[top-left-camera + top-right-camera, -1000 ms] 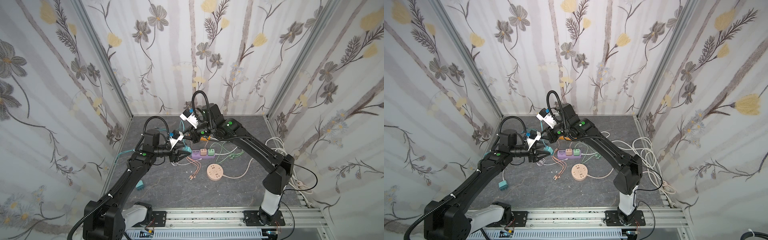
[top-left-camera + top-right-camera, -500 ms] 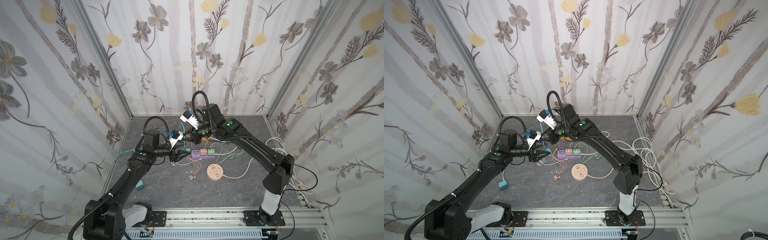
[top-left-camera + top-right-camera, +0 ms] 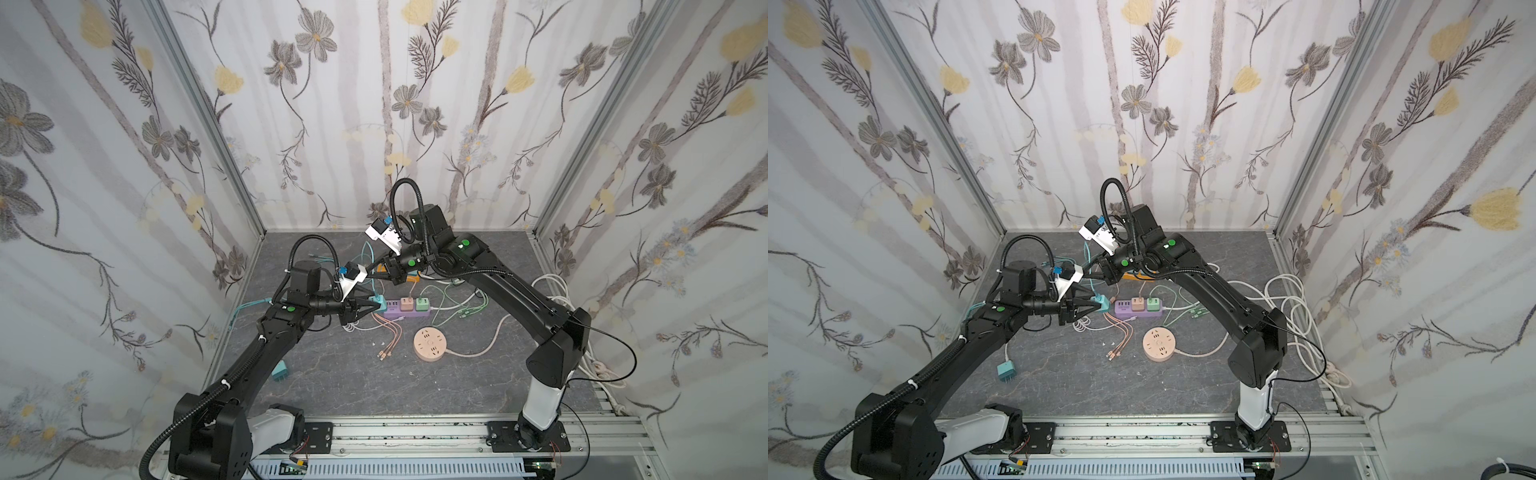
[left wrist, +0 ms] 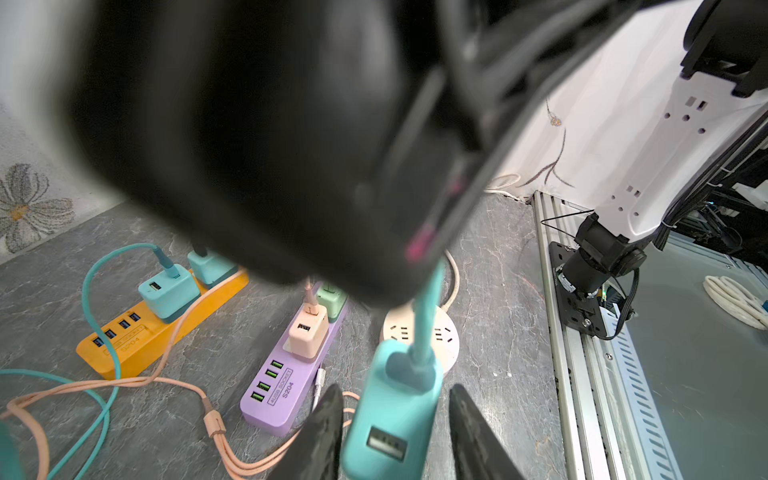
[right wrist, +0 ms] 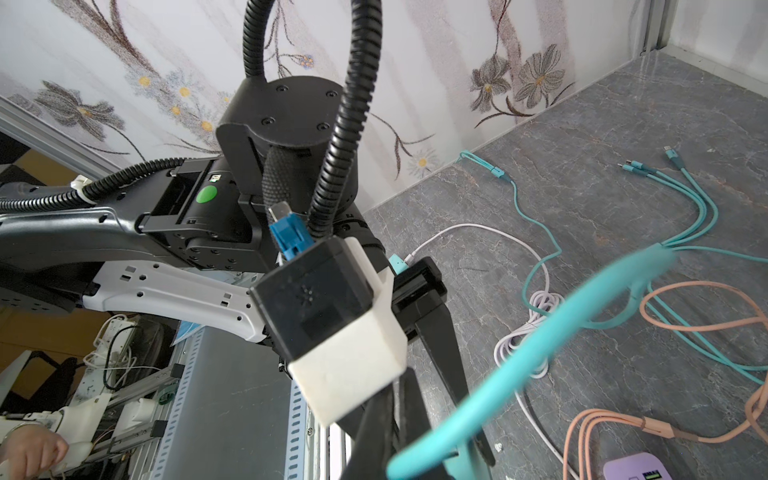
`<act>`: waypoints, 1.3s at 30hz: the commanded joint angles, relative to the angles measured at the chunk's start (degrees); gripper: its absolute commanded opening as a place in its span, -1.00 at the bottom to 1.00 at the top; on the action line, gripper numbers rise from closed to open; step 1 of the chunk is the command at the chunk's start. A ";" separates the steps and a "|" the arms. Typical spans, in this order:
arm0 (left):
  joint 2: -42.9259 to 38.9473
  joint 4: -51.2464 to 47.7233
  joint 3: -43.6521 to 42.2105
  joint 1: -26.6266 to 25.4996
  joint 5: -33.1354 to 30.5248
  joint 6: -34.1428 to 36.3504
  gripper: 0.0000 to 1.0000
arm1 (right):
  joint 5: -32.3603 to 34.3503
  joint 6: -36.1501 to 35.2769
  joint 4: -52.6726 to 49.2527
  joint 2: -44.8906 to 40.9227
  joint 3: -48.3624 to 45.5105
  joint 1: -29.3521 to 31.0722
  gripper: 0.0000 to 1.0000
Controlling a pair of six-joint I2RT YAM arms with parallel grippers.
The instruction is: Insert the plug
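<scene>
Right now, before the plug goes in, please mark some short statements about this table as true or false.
1. The purple rectangular power strip carries a pink charger and a green charger. True.
2. The round peach socket hub has a plug in it. False: its face is bare.
3. The turquoise square charger sits between the jaws of the left gripper. True.
4. The orange flat power strip carries nothing. False: two turquoise adapters stand in it.
5. The right gripper is wide open. False: it is shut on the turquoise cable.
</scene>
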 commanded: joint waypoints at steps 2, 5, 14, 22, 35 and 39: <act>1.13 -4.00 -1.08 -0.32 -1.27 -0.37 -0.05 | -10.82 1.41 16.76 -1.00 0.62 0.15 -1.00; 2.77 -2.61 -0.60 -0.30 2.17 -0.58 -0.03 | -12.79 1.46 17.69 -2.87 -1.24 0.17 -1.00; 0.66 8.90 -4.82 -0.34 10.25 -5.86 -0.12 | -12.34 0.78 17.74 -6.91 -3.85 -0.28 -1.00; -2.04 13.55 -6.23 -0.68 9.87 -8.62 0.00 | -11.15 1.95 19.22 -5.78 -3.71 -0.29 -1.00; -8.73 21.72 -7.06 1.94 7.74 -15.38 0.49 | -8.84 -3.80 11.75 -11.12 -5.77 -0.47 -0.99; -9.66 21.98 -6.15 1.89 8.56 -15.33 0.52 | -9.16 -3.72 11.85 -11.58 -6.87 -0.34 -0.99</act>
